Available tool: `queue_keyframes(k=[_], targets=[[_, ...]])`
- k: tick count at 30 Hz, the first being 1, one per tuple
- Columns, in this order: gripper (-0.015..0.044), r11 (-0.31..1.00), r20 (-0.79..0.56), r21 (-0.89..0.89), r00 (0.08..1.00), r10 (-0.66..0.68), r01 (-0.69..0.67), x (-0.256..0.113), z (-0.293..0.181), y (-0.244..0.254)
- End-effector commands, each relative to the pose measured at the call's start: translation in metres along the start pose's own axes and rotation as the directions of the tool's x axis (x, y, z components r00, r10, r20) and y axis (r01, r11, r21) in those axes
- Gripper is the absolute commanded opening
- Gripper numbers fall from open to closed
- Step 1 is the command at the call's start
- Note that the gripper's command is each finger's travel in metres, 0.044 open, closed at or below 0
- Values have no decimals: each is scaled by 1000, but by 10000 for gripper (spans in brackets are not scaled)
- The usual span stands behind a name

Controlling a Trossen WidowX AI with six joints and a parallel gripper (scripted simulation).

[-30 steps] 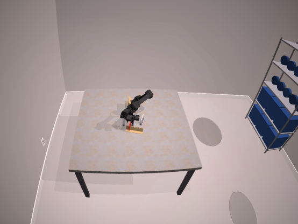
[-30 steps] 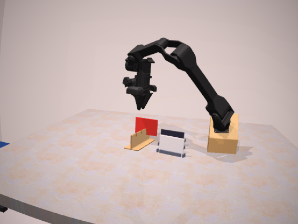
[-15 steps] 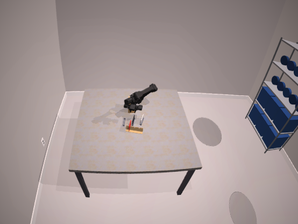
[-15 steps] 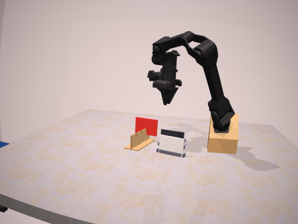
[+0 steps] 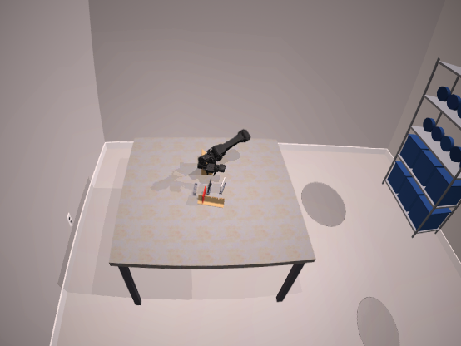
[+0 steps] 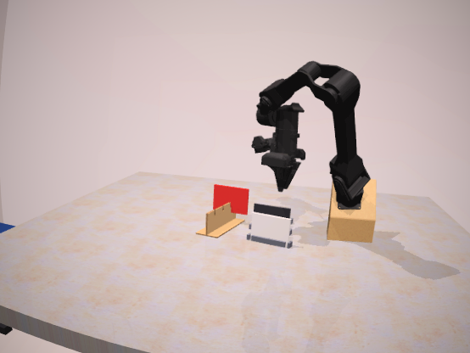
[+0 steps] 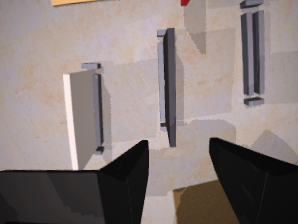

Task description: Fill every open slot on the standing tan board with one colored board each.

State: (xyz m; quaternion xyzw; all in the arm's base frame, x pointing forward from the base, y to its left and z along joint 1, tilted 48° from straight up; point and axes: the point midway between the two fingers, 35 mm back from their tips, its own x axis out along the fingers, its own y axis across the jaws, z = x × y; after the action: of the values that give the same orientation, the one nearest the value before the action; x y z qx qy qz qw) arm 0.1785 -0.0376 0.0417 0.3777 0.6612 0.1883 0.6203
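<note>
The tan board stands on its flat base. A red board stands upright and crosswise in its end slot; two other slots show no board. A black board stands upright in the middle holder. A white board stands in the holder to its left in the wrist view. The third holder is empty. My gripper is open, with nothing between its fingers. It points down, above the near end of the black board.
The arm's base stands on a tan wooden block, behind the holders as seen from the tan board. The holders stand between that block and the tan board. A shelf rack with blue bins is off the table, far right in the top view.
</note>
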Motion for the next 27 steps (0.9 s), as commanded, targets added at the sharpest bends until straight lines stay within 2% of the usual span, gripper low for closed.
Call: queue_keyframes(k=[1, 27], targets=[[188, 1000, 5, 0, 1000, 2, -2, 15, -2, 1], [188, 1000, 5, 0, 1000, 4, -4, 58, 0, -1]])
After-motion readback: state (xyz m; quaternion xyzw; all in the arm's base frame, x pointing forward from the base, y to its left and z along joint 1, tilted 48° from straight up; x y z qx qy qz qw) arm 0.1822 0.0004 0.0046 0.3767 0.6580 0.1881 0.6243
